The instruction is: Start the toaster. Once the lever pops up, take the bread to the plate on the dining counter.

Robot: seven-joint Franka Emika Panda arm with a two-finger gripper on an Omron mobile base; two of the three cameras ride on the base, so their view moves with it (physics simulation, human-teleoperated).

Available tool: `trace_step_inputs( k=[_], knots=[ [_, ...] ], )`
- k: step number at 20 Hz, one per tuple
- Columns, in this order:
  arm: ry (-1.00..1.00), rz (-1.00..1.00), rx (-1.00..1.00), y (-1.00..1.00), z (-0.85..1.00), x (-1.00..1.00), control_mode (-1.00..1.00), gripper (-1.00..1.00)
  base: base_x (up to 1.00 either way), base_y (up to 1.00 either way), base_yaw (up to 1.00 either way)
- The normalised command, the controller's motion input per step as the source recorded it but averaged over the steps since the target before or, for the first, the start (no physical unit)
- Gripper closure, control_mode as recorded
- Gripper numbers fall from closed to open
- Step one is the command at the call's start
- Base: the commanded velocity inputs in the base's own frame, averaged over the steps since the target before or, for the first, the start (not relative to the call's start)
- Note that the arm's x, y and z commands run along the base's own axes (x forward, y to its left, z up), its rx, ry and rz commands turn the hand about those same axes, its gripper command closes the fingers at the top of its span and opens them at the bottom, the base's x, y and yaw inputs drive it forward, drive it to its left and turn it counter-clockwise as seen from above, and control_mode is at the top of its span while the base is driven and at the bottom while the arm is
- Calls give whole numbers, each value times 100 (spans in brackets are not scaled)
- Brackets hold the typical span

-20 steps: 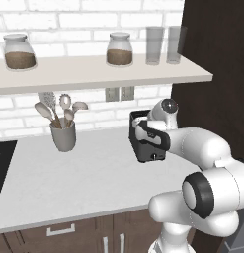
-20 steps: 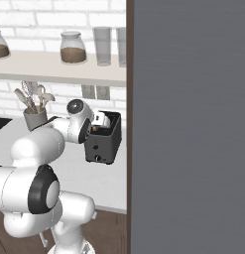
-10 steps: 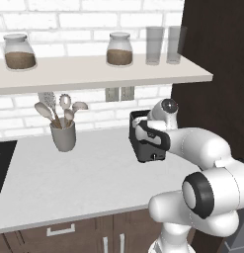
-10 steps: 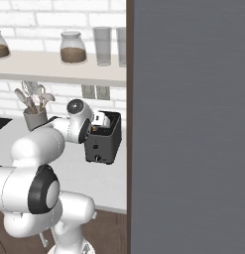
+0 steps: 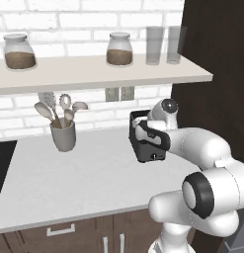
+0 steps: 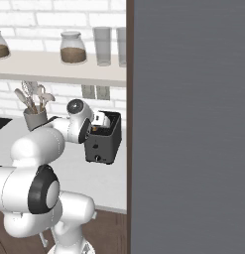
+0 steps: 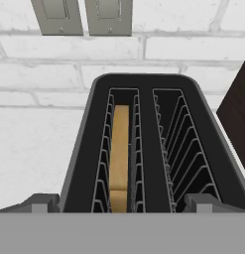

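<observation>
We hold our arm bent over the toaster (image 7: pixel 144 144), pincer (image 7: pixel 119 202) spread wide, the bread (image 7: pixel 119 154) directly below it.

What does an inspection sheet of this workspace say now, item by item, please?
Surface: white counter under a brick wall.
Job's things: black toaster stands on the counter; bread sits down in the left slot as the hand view shows it, the other slot empty.
Clutter: cup of utensils; two jars and two glasses on the shelf.
End effector: open, above the toaster, holding nothing.
Cables: nothing seen.
Surroundings: wall outlets, dark tall cabinet.
</observation>
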Motion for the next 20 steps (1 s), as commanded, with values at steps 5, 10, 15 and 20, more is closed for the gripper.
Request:
trace_step_inputs(
  k=[5, 10, 15, 20],
  knots=[
    [0, 0, 0, 0, 0, 0, -100, -100, 0, 0, 0],
    [0, 0, 0, 0, 0, 0, -100, -100, 0, 0, 0],
    [0, 0, 0, 0, 0, 0, -100, -100, 0, 0, 0],
    [0, 0, 0, 0, 0, 0, -100, -100, 0, 0, 0]
  ],
)
